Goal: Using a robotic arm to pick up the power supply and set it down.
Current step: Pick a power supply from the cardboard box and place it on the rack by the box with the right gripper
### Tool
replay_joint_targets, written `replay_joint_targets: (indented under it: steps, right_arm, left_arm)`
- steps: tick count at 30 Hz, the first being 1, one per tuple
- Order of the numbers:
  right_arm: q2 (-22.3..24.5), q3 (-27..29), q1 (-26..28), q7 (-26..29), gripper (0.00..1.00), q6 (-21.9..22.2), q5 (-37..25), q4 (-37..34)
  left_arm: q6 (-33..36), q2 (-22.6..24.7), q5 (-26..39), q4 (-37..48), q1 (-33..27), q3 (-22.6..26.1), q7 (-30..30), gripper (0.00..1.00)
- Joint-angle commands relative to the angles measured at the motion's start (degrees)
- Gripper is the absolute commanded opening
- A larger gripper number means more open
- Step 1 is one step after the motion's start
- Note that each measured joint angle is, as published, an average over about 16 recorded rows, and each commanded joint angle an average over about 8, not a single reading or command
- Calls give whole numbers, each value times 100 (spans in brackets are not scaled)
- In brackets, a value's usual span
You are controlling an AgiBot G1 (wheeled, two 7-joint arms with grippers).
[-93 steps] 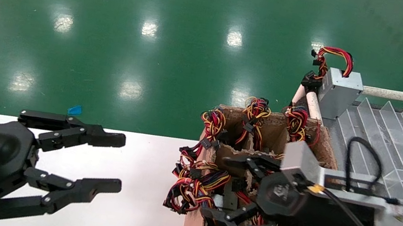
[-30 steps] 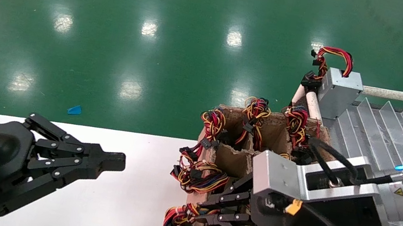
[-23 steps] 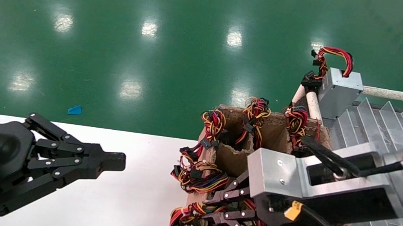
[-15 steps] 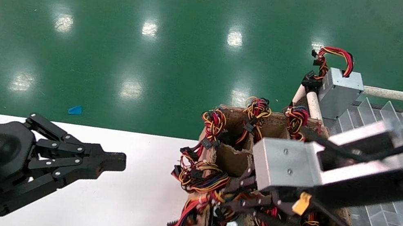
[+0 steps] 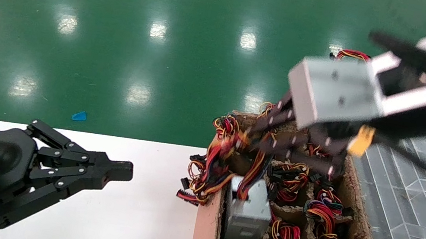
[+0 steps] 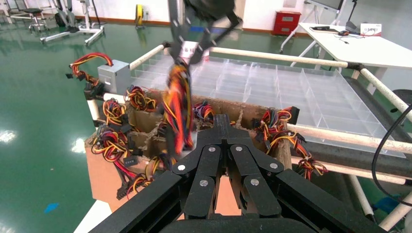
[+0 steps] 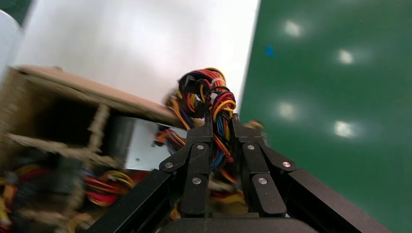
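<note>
At upper right, the robotic arm [image 5: 279,140] clamps the wires [image 7: 217,114]; lift straight so the power supply [image 5: 247,213] clears its cardboard cell [image 5: 208,228].

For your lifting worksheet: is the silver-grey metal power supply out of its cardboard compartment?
Partly out: silver-grey power supply rises above the divider, hanging by wires in right tool.

The power supply [image 5: 247,213] is silver-grey, its wire bundle [image 7: 216,114] striped red, orange, yellow, black and some blue. The right gripper [image 7: 221,128] pinching those wires is black, with a silver wrist bracket [image 5: 334,92]. The left gripper [image 5: 116,170], at eight o'clock, is black with a white logo. The divided carton [image 5: 206,232] is brown; the table [image 5: 134,219] white; the floor [image 5: 123,33] glossy green.
</note>
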Motion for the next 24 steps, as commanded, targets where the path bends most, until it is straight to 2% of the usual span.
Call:
replay_joint_targets:
  steps: [1,11,24]
  right_arm:
    - [-55,-82,224,-105,0,9,-36,-89]
    - [-52,141,583,-766,0,268,163,-583]
    - [176,448,1080,-1195,0,647,29,-1121]
  left_arm:
    - [0,0,0,0,0,0,0,0]
    - [0,0,0,0,0,0,0,0]
    - [0,0,0,0,0,0,0,0]
